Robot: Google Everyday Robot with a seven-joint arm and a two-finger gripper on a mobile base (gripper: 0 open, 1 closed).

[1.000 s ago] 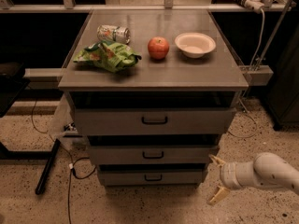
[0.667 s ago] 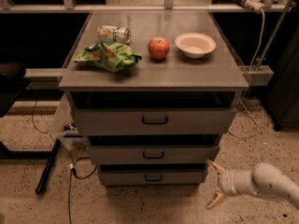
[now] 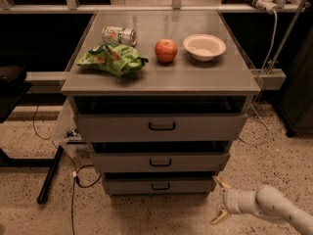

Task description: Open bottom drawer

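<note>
Claw (image 3: 218, 201) dropped lower, right of bottom drawer (image 3: 159, 185).

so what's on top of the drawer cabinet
A can lying on its side, a green snack bag, a red apple and a white bowl. Anything under the bag is covered. The gripper hangs open near the floor, beside the bottom drawer.

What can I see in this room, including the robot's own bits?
cabinet: one, grey, centre
bottom drawer: one, grey, lowest and slimmest
other drawers: two, grey, above it
can: one, silver, on its side, cabinet top, back left
bag: one, green, in front of can
apple: one, red, top centre
bowl: one, white, right of apple
cables: dark, floor, left
arm: one, white, lower right
hand: one, cream, fingers open, right of bottom drawer, apart from it
</note>
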